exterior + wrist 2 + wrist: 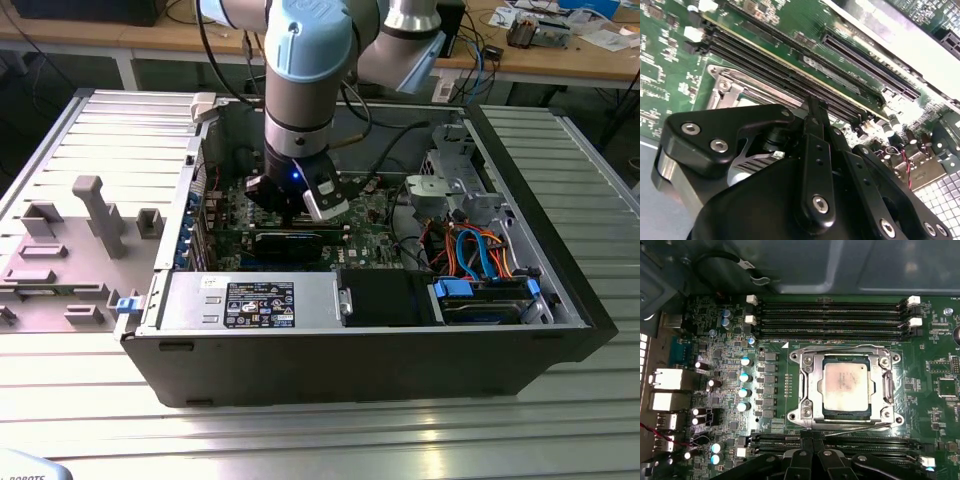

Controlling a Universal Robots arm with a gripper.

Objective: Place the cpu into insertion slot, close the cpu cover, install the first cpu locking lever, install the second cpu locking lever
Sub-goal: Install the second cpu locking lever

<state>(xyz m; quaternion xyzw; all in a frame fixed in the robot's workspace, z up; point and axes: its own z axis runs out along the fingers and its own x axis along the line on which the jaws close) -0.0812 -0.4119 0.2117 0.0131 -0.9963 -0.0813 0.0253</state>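
The chip (pixel 846 386), its grey metal top smudged, lies flat in the square socket (pixel 846 418) at the middle of the green board (pixel 730 410). The silver frame plate (pixel 810 385) is closed down around it, the chip's top showing through the large square opening. A thin wire lever (pixel 840 347) runs along the far edge of the socket and another (pixel 860 428) along the near edge, both lying low against the frame; whether they are hooked cannot be told.

Long black memory slots (pixel 830 315) lie just beyond the socket, and a second bank (pixel 865 445) sits between the socket and the claw (pixel 812 445). The claw's black fingers (pixel 805 460) stand close together, nearly touching, holding nothing, poised just beside the socket's near edge and apart from it. In the second wrist view the narrow fingertips (pixel 815 112) point at the slots (pixel 790 70) next to a corner of the frame plate (pixel 727 87).

In the exterior view the arm (pixel 300 90) reaches straight down into the open computer case (pixel 350 360), which lies on its side on a ribbed metal table (pixel 300 440), with the claw (pixel 300 205) low over the board (pixel 370 240).
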